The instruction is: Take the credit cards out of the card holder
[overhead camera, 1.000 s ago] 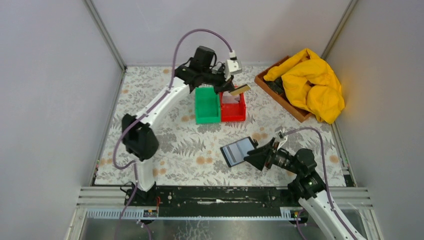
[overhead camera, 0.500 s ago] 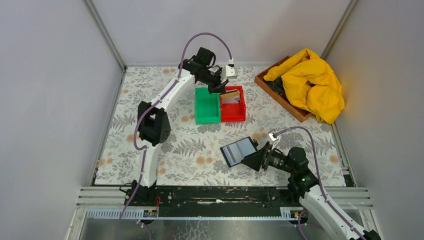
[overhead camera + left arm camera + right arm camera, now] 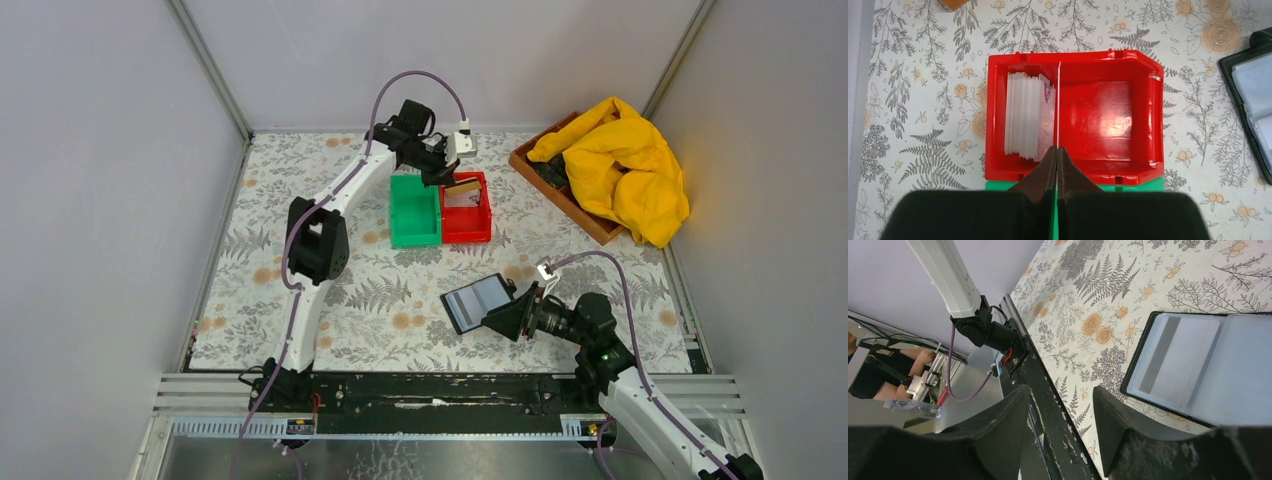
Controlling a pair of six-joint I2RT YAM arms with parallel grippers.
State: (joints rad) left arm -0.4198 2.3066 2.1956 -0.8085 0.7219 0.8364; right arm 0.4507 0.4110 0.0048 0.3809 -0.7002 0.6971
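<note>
Left tool point(image 3: 1056, 151) clamps 1 card point(image 3: 1059, 100) over red bin point(image 3: 1075, 57); right tool point(image 3: 1060, 395) spread apart

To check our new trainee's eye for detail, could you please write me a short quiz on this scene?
1. True or false: the left gripper is shut on a card above the red bin.
2. Where is the card holder? A, inside the green bin; B, lying open near the right gripper; C, in the wooden tray.
3. Fill in: a stack of cards stands in the ___ bin.
Key: 1 true; 2 B; 3 red.
</note>
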